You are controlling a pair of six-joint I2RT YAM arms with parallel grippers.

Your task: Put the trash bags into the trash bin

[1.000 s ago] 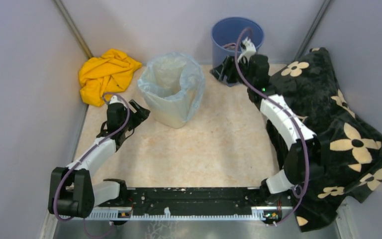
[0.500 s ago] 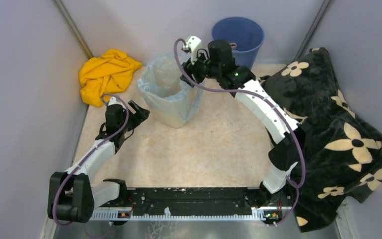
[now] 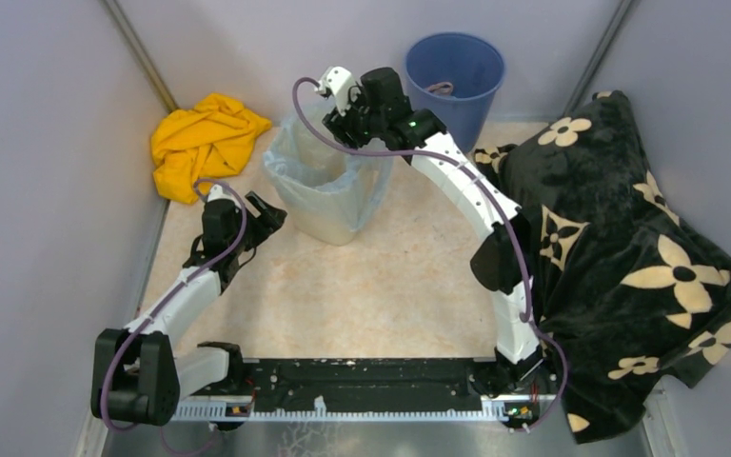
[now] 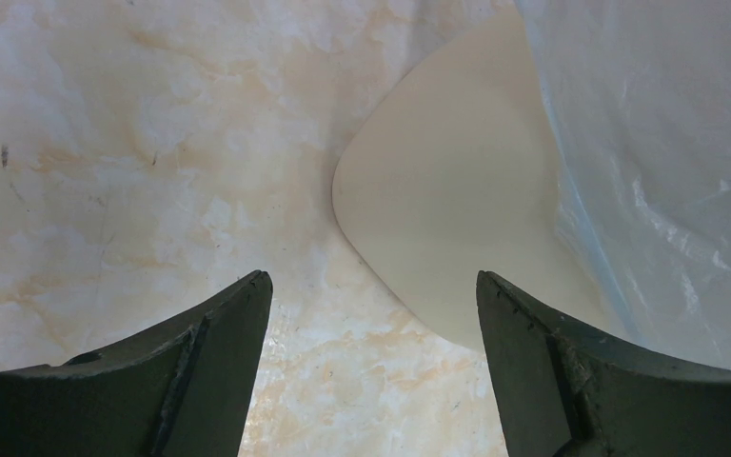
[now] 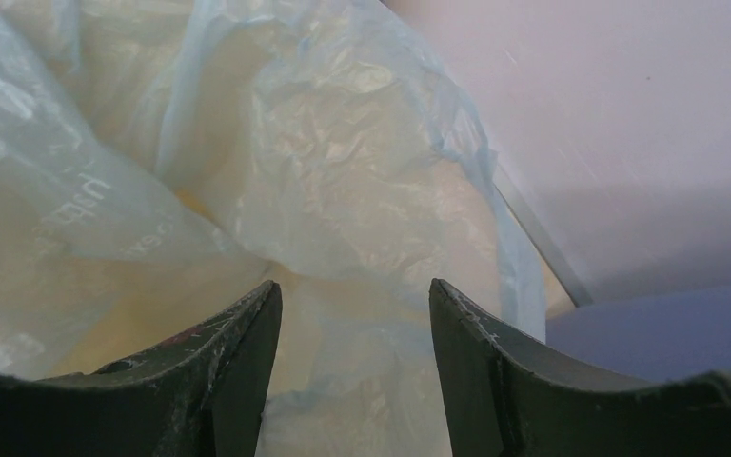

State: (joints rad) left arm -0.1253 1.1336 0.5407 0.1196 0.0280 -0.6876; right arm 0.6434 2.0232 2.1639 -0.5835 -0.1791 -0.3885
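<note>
The trash bag (image 3: pixel 316 152) lines the trash bin (image 4: pixel 438 200), its edge draped over the rim. The right gripper (image 5: pixel 352 288) hangs above the bin mouth, jaws apart, gripping nothing. The left gripper (image 4: pixel 373 278) sits released beside the bin's base.

**Left Wrist View: Gripper Beside Lined Bin**

The left gripper (image 4: pixel 373 278) is seen with its jaws set wide apart and nothing held between them. A marbled beige table (image 4: pixel 133 143) is observed beneath. The cream trash bin (image 4: pixel 447 219) is seen just ahead, its rounded corner exposed. The pale-blue trash bag (image 4: pixel 657 171) is draped over the bin's right side.
</note>
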